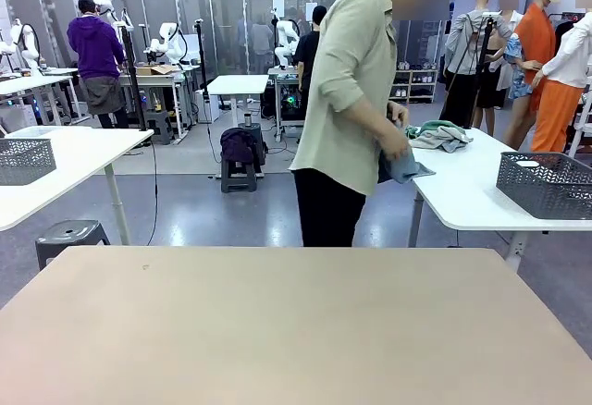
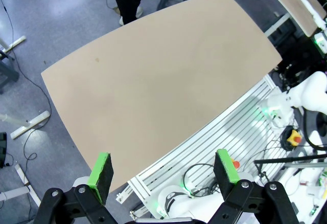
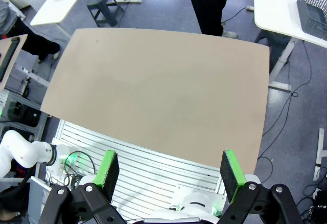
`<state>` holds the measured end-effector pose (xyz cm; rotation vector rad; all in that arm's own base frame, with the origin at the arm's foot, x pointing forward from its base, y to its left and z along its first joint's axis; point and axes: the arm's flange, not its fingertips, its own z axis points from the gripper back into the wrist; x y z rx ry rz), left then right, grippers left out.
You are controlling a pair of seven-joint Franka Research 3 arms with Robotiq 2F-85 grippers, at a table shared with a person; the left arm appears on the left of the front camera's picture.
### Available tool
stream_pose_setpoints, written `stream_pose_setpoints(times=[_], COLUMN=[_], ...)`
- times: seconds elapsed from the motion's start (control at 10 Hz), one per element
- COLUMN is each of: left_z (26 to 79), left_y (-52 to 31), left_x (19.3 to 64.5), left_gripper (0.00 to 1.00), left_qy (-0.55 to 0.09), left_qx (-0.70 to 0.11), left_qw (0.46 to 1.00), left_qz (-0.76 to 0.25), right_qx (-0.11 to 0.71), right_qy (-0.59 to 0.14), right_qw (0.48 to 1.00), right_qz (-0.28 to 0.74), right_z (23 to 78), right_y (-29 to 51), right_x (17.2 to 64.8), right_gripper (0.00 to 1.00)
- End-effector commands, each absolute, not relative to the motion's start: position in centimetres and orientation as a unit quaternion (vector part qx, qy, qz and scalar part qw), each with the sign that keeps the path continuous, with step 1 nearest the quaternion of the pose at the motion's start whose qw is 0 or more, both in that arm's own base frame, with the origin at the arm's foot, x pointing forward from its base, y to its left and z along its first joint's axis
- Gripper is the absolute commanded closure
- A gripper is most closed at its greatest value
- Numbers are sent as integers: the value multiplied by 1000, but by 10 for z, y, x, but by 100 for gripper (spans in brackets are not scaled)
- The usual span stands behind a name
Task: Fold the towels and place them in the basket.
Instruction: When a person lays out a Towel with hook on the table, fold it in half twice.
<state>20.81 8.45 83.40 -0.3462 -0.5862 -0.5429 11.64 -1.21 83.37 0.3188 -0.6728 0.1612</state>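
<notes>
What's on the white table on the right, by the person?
On the white table: a crumpled mint green towel and the grey mesh basket. The person's hand holds a blue-grey towel at its edge. The basket's contents cannot be made out.

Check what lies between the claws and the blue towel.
Just the bare tan table, then floor, in the front view. The person holds the blue towel at the white table's edge.
</notes>
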Motion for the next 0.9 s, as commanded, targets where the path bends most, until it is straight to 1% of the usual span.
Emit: stream_pose_setpoints(times=[0.0, 0.8], left_z=[836, 836], left_y=[83, 83], left_x=[206, 206], left_gripper=[0, 0], left_qy=[-289, -289], left_qx=[-167, -167], left_qw=[904, 904], left_qz=[-267, -267], right_qx=[158, 158], right_qy=[-336, -336], right_qw=[925, 925], right_qz=[83, 83], right_z=[836, 836], right_y=[-12, -12], right_x=[109, 109], right_gripper=[0, 0])
